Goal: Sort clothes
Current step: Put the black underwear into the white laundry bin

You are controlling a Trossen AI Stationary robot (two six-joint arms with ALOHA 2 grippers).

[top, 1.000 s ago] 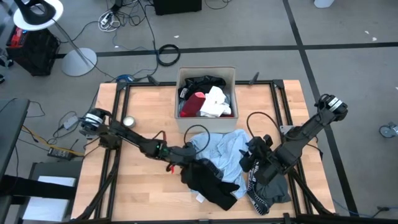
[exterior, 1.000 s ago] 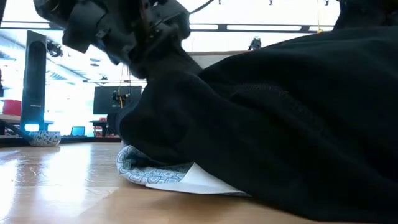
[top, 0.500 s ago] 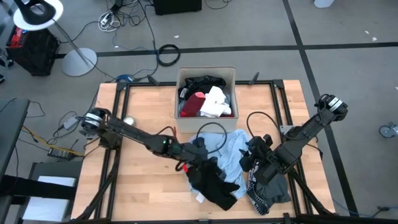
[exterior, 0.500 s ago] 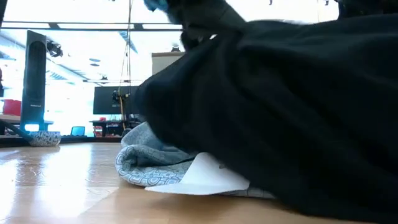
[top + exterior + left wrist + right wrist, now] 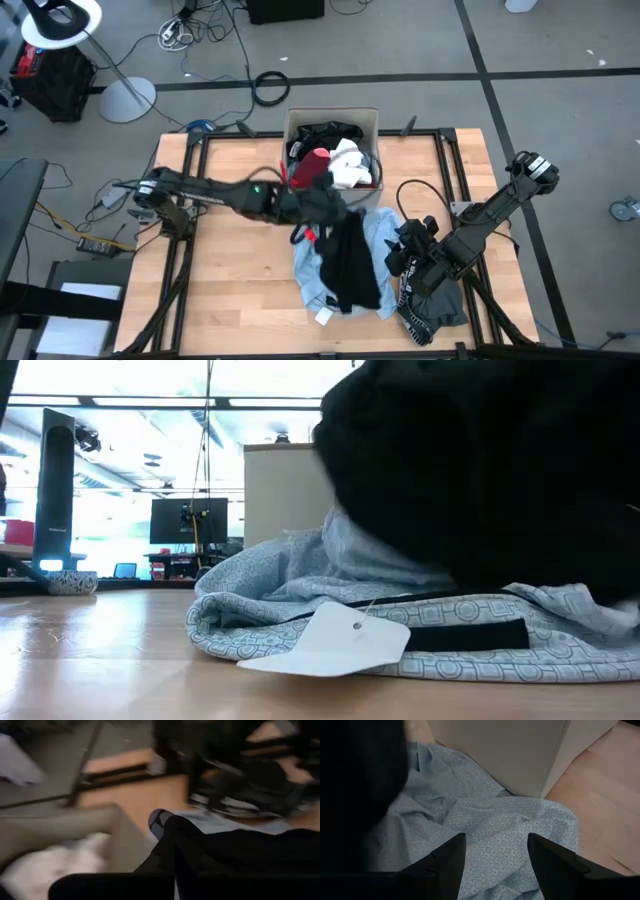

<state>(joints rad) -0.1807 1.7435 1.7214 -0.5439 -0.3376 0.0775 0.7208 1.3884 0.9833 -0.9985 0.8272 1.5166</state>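
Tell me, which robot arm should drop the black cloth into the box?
The left. Its claw already holds the soft black garment lifted beside the beige cardboard box. The right claw sits open over the light blue patterned shirt, farther away.

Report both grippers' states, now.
Left gripper: shut on the black garment, lifting it near the box.
Right gripper: open, holding nothing.

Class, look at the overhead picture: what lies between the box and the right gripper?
In the high view, the light blue garment lies on the table between the box and the right gripper.
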